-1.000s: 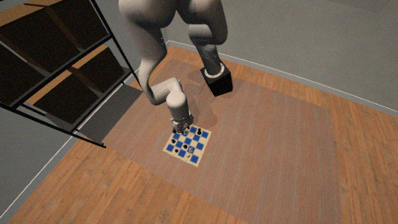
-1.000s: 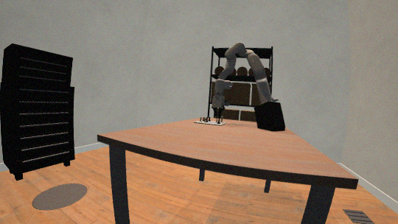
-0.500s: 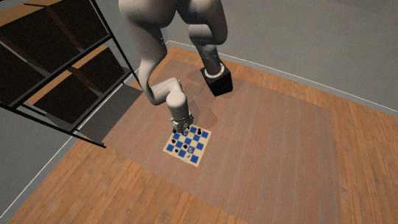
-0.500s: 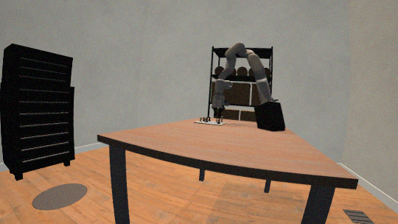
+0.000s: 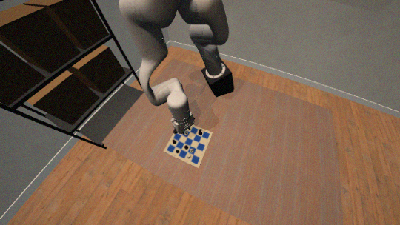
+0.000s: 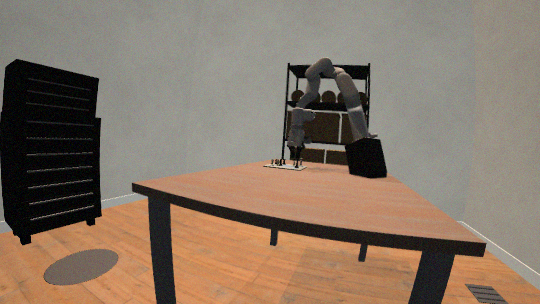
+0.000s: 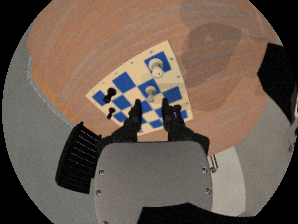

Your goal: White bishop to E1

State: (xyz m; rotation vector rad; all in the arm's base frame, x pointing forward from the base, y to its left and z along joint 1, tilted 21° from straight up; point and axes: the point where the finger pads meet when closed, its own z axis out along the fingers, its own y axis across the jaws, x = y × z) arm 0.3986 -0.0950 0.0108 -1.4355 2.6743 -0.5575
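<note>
The white bishop, as best I can pick it out, is the small pale piece standing up straight on a blue square of the board, near the side of the board that is closest to me. It sits just ahead of my fingers, a little past the tips and about in line with the gap between them, so I think the next move is to go forward and down until one finger is on each side of it. It stands tall, so I should take it from the sides. My fingers are about half apart and they hold nothing. From above they hang over the near corner of the board, and I cannot tell how high they are over the squares. Farther off there is another white piece near the far edge, and two black pieces stand off to one side, apart from my fingers. The board lies on the brown worktop, and the arm's black base block is well away from it. Lots of things are hard to see. The pieces are tiny and fuzzy, so I am not sure which white one is really the bishop. I cannot read the letters and numbers on the edge of the board, so I cannot say which square is E1. My own wrist hides the nearest row of squares in the close view, and in the far side view the pieces are only specks
</note>
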